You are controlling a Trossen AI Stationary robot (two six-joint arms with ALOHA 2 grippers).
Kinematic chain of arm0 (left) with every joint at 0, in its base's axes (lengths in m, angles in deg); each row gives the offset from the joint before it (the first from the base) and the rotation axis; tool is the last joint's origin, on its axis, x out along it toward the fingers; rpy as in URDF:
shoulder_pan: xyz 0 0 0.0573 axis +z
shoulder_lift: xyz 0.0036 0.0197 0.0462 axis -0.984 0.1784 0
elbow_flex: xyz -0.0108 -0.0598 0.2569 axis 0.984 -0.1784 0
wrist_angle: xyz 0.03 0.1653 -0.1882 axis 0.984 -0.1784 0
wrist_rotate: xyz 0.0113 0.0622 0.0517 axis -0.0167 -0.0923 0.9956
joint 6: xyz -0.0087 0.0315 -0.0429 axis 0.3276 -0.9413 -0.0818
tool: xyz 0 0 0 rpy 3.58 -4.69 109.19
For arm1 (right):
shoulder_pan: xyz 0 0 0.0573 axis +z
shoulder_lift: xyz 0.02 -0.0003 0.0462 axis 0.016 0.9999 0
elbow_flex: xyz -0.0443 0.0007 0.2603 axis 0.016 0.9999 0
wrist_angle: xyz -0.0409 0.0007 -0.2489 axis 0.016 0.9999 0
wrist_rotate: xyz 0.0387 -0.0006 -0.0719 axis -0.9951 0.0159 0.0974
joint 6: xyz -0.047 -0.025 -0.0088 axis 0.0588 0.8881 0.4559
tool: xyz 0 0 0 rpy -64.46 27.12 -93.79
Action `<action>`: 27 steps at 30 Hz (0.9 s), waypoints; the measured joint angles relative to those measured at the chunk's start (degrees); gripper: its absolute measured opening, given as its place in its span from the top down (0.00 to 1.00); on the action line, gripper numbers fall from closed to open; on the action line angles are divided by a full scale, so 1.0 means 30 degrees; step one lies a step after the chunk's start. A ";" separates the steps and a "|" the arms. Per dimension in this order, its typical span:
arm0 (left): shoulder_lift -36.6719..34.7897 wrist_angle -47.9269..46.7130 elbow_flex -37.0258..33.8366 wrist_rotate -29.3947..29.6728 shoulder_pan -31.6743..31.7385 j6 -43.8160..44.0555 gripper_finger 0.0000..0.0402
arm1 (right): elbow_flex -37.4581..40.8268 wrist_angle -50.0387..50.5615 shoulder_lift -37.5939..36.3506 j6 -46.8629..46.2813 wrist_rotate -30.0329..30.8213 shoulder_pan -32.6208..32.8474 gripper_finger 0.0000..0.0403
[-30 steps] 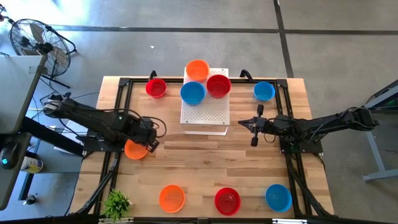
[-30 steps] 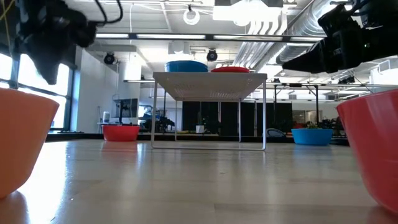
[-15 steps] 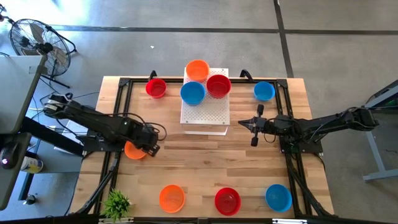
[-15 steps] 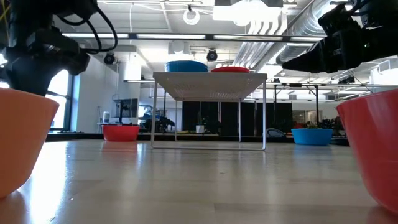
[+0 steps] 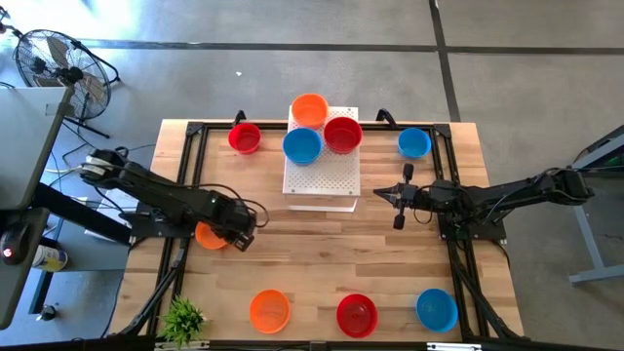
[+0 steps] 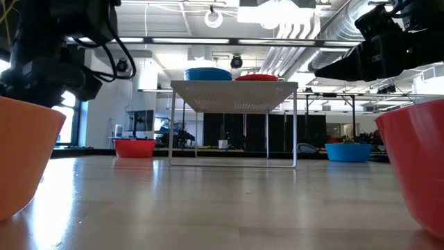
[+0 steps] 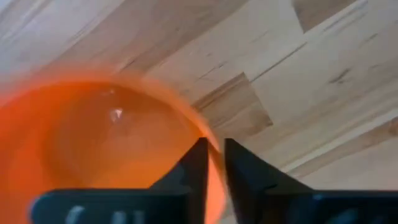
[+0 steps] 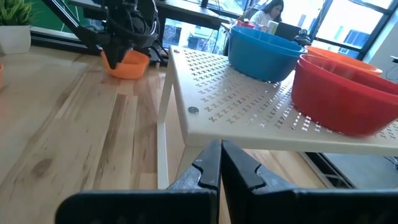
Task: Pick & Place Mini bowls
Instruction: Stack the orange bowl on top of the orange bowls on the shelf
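An orange mini bowl [image 5: 206, 234] stands on the table at the left. My left gripper [image 5: 237, 237] points down over the bowl's right side, closing on its rim [image 7: 214, 146]. Three more bowls, orange [image 5: 309, 109], red [image 5: 342, 134] and blue [image 5: 301, 145], sit on the white perforated board [image 5: 322, 180]. Other bowls stand on the wood: red [image 5: 245, 137], blue [image 5: 414, 142], orange [image 5: 269, 310], red [image 5: 357, 314] and blue [image 5: 436, 308]. My right gripper [image 5: 378, 194] hangs level beside the board's right edge, shut on nothing [image 8: 221, 163]. My left gripper has the orange bowl's rim [image 7: 213, 163] between its two fingers, on the side toward the table's right. One finger [image 7: 194, 167] is inside the bowl and the other [image 7: 241, 174] outside. The fingers come from above, pointing down. The bowl stands upright on the table.
The board stands on thin legs at the far middle of the table [image 5: 322, 253]. A small green plant [image 5: 183, 318] sits at the near left corner. Black frame rails [image 5: 185, 175] run along both sides. The wood between the board and the near row of bowls lies open.
My left gripper has gone down onto the orange bowl and a little toward the table's near edge, tipping to point straight down. The bowl has stayed where it was.
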 joint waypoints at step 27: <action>0.0677 0.4794 0.1604 0.0194 1.2709 -1.4738 0.99 | -0.0007 0.0000 0.0000 -0.0015 0.0087 0.0000 1.00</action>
